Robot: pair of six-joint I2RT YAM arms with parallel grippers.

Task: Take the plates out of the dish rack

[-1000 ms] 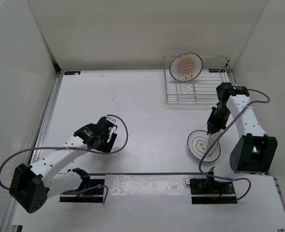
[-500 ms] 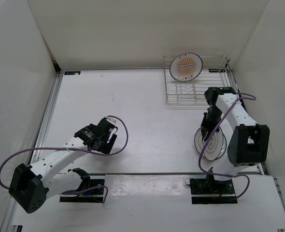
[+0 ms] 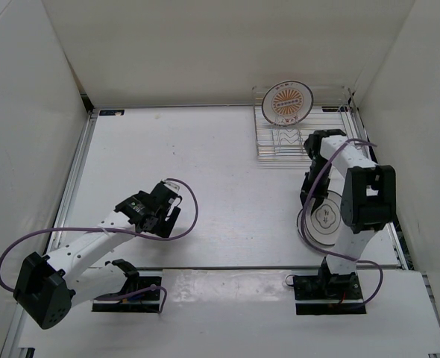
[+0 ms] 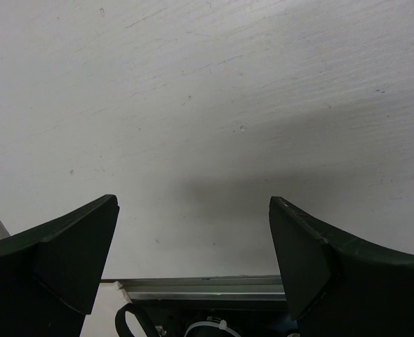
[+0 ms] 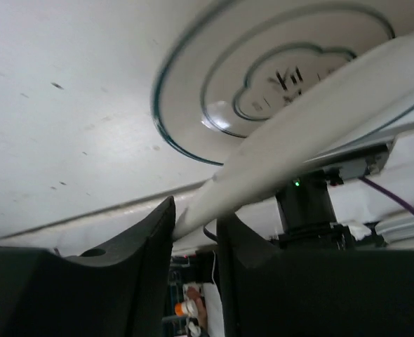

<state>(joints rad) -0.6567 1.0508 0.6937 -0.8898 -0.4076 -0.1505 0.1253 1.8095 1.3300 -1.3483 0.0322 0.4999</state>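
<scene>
Since a second ago: right arm (image 3: 365, 198) folded back, bringing ringed plate (image 5: 319, 105) over flat plate (image 5: 214, 91) on counter (image 3: 205, 164). Right fingers (image 5: 151, 239) straddle its rim; grip cannot be told. Left fingers (image 4: 67, 246) wide apart, empty. Sunburst plate (image 3: 287, 102) upright in dish rack (image 3: 268, 145). Step: set-down. Next: clean release, then rack.

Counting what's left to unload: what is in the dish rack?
One upright orange-centred plate. The right arm hides the dish rack at its near right corner.
</scene>
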